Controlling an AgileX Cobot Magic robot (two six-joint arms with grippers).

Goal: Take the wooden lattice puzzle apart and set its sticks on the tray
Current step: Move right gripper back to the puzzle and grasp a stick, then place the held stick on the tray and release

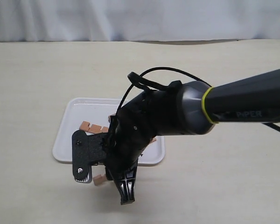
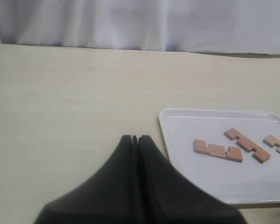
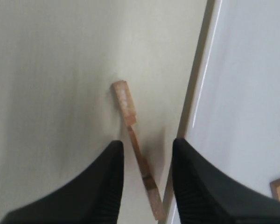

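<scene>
No assembled lattice shows; the sticks lie apart. Three reddish-brown notched sticks (image 2: 218, 150) (image 2: 247, 144) (image 2: 277, 145) rest on the white tray (image 2: 200, 186). A fourth stick (image 3: 123, 100) stands on its edge on the table, just outside the tray's rim (image 3: 196, 107). My right gripper (image 3: 147, 143) is open and straddles this stick without touching it. From the exterior, that gripper (image 1: 105, 184) hangs at the front edge of the tray (image 1: 84, 112), with the stick (image 1: 100, 179) below it. My left gripper (image 2: 134, 138) is shut and empty, over bare table beside the tray.
The right arm (image 1: 224, 105) reaches in from the right and covers much of the tray in the exterior view. A white curtain (image 1: 140, 18) closes off the back of the beige table (image 1: 37, 84).
</scene>
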